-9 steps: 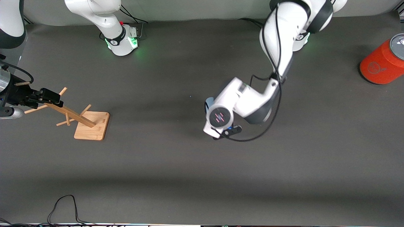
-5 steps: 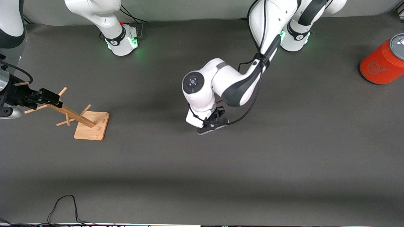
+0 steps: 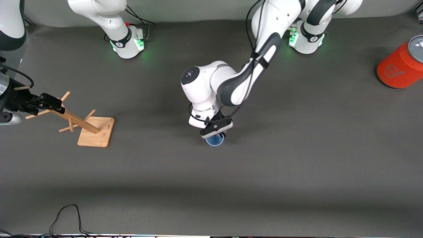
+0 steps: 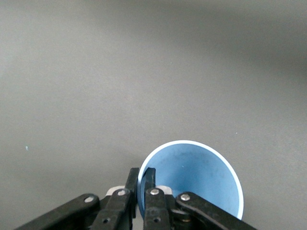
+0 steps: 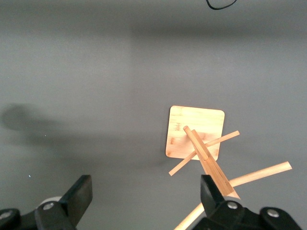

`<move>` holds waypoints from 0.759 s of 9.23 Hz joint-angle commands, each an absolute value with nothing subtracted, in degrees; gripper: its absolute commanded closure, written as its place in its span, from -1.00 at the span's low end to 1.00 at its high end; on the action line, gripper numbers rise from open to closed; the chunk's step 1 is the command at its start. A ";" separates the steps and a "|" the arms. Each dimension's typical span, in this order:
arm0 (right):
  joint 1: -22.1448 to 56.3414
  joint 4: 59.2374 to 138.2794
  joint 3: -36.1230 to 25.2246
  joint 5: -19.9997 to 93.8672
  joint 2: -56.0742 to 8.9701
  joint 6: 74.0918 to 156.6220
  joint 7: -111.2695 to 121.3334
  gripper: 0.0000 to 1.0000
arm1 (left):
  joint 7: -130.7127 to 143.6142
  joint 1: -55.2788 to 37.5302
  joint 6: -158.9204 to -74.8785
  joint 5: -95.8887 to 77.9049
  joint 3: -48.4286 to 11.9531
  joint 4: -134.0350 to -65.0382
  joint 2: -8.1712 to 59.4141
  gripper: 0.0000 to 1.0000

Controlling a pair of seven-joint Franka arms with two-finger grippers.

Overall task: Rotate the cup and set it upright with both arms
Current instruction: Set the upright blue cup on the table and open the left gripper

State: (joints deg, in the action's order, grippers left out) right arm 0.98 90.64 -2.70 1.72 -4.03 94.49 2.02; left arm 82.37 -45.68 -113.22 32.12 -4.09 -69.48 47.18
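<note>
Since the earlier frames the left arm has swung toward mid-desk and turned its wrist down; cup (image 3: 214, 140), hidden before, now shows below the left tool (image 3: 218, 131). Left tool narrow, pinching the cup wall at the rim, one finger (image 4: 149, 178) inside, the other outside. Cup mouth faces up, so it reads as upright at mid-desk; cannot tell if the base touches the desk (image 3: 297, 165). Right tool (image 5: 144, 199) wide, holding nothing, waits over the wooden rack (image 3: 86, 124) at the right arm's end. Orange can (image 3: 400, 66) stands well apart at the left arm's end. Judgement: cup is light, thin, matte plastic, likely to flex and tip easily; a rim pinch suits, or across the body.
</note>
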 commanded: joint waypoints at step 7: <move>1.23 90.44 -3.08 1.58 -3.69 94.57 2.64 -1.00 | 92.90 -50.36 -116.89 40.78 -3.25 -77.08 47.11 0.86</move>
State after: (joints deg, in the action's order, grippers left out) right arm 0.96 90.63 -2.78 1.65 -4.03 94.49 2.02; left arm 91.10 -49.45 -115.42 40.05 -3.99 -74.67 47.78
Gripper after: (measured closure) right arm 0.000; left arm 0.916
